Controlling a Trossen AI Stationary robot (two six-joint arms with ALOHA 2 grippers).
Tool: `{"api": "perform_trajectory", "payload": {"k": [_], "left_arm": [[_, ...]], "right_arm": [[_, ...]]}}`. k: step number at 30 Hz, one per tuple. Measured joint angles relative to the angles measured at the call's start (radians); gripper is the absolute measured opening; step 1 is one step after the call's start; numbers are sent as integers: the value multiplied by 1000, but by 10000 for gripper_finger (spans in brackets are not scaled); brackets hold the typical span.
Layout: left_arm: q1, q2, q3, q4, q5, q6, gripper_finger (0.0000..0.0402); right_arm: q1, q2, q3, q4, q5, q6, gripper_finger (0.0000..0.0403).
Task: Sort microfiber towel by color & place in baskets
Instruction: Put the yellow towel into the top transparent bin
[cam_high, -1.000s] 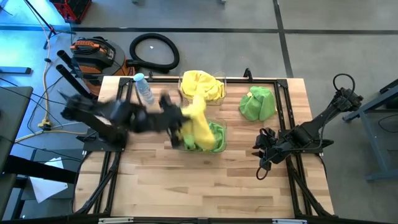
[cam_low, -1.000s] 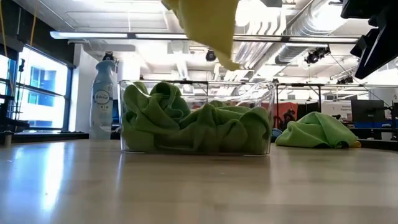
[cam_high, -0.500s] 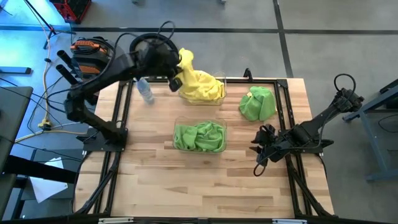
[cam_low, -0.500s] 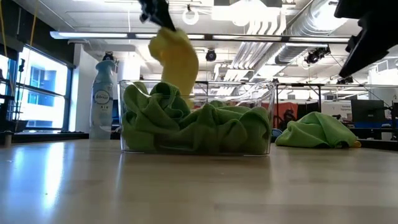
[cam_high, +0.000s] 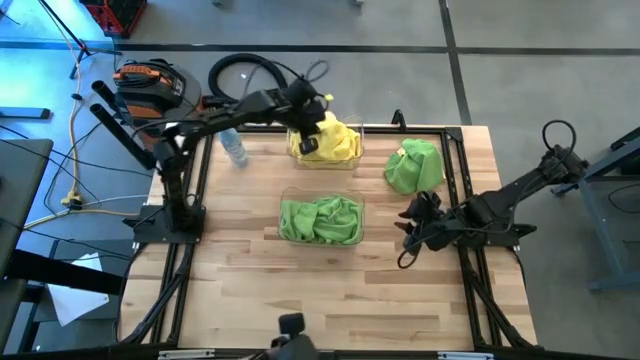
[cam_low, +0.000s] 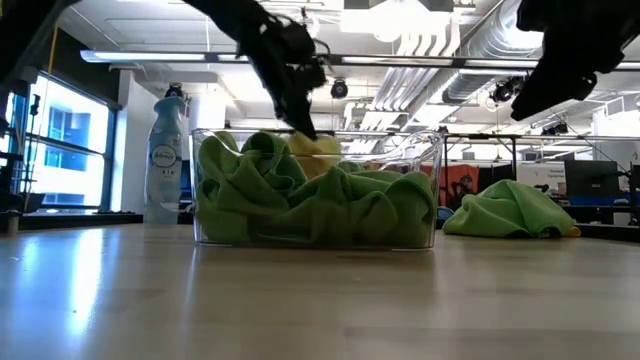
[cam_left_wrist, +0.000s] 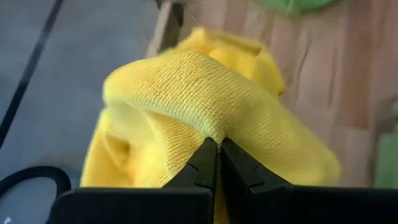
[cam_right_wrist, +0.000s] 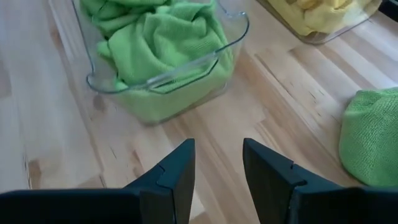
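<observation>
Moved since a second ago: left gripper (cam_high: 309, 141), from above the near basket to a low position over the far basket (cam_high: 352, 160), carrying its cloth across.

Left gripper: fingers pinched tight on a fold of the yellow towel (cam_left_wrist: 205, 106); the cloth bunches around the closed tips and sits down among the other yellow cloths in the far basket. Not yet released.

Near basket (cam_high: 286, 205): holds green towels (cam_high: 320, 220) only, now that the yellow one is out of it.

Loose green towel (cam_high: 415, 166): heaped on the bare table, right of the far basket, outside both baskets.

Right gripper (cam_high: 412, 232): fingers parted, empty, hovering near the table's right side, between the near basket and the loose green towel.

Spray bottle (cam_high: 232, 143): standing left of the far basket, untouched.

Status, as judged: yellow sort nearly done; letting go comes next, then the loose green towel remains.
</observation>
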Motion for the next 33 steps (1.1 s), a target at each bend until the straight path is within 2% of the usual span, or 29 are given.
{"api": "perform_trajectory", "payload": {"k": [6,16,33], "left_arm": [[6,122,0,20,-3,26,0],[17,258,2,25,6,19,0],[17,265,0,65,1,-19,10]], "right_arm": [[-37,0,0,10,1,61,128],[-71,0,0,10,1,127,128],[-78,0,0,9,1,127,128]]}}
